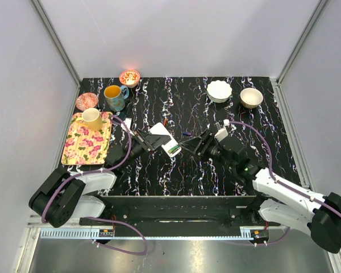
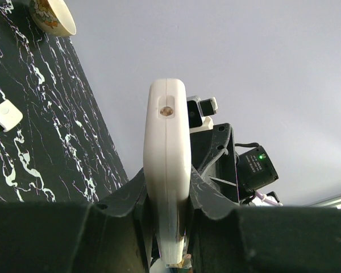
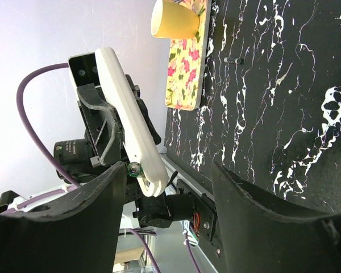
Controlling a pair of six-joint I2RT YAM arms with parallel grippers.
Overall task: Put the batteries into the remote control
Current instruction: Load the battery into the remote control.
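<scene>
My left gripper [image 1: 152,141] is shut on the white remote control [image 1: 166,142] and holds it on edge above the middle of the table. In the left wrist view the remote [image 2: 167,159] stands clamped between the jaws of that gripper [image 2: 167,205]. In the right wrist view the remote [image 3: 128,119] has a green-tipped battery [image 3: 133,169] at its lower end. My right gripper [image 1: 194,145] is open and empty, just right of the remote, and its left finger [image 3: 74,222] is close to the battery. A small dark battery-like piece [image 1: 186,134] lies on the table behind.
A floral tray [image 1: 90,142] with a yellow cup [image 1: 92,118] is at the left. A blue mug [image 1: 115,96] and patterned bowls [image 1: 129,77] [image 1: 86,101] stand behind it. Two bowls [image 1: 219,91] [image 1: 251,97] stand at the back right. A small white piece [image 2: 5,115] lies on the table.
</scene>
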